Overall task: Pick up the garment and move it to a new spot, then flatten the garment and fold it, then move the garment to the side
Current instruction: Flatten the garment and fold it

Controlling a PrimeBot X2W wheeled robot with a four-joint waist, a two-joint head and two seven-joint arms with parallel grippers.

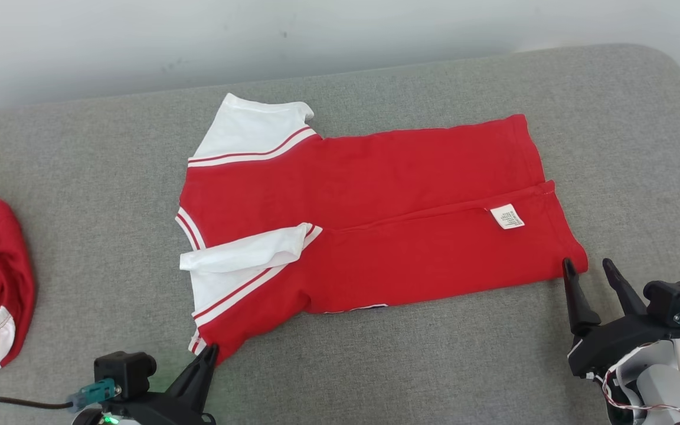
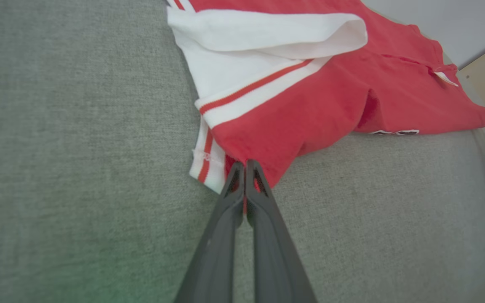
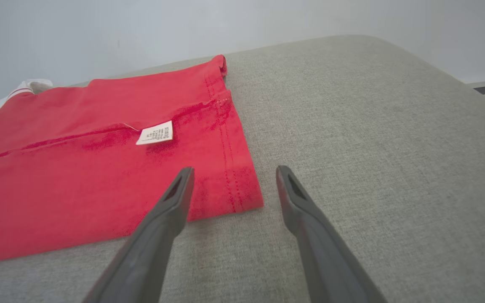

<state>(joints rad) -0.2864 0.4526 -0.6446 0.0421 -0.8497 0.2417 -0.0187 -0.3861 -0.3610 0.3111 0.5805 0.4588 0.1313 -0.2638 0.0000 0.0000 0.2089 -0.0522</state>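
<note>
Low, left gripper [image 2: 244, 165] pinching garment [image 1: 375, 195] corner, right gripper [image 1: 587, 263] spread at hem corner.

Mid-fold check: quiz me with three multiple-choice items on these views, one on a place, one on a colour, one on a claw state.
1. Where on the red shirt does the white care label lie?
A. near the hem, at the right claw end
B. at the collar
C. on a cuff

2. What colour are the stripes on the white sleeves?
A. blue
B. red
C. black

3. What state is the left claw in?
A. open above the cloth
B. shut on the shirt's near edge
C. shut on nothing

Answers:
1 A: the label sits just inside the hem stitching in the right wrist view.
2 B: red lines run across the white fabric.
3 B: its fingers meet with red cloth pinched between them.
</note>
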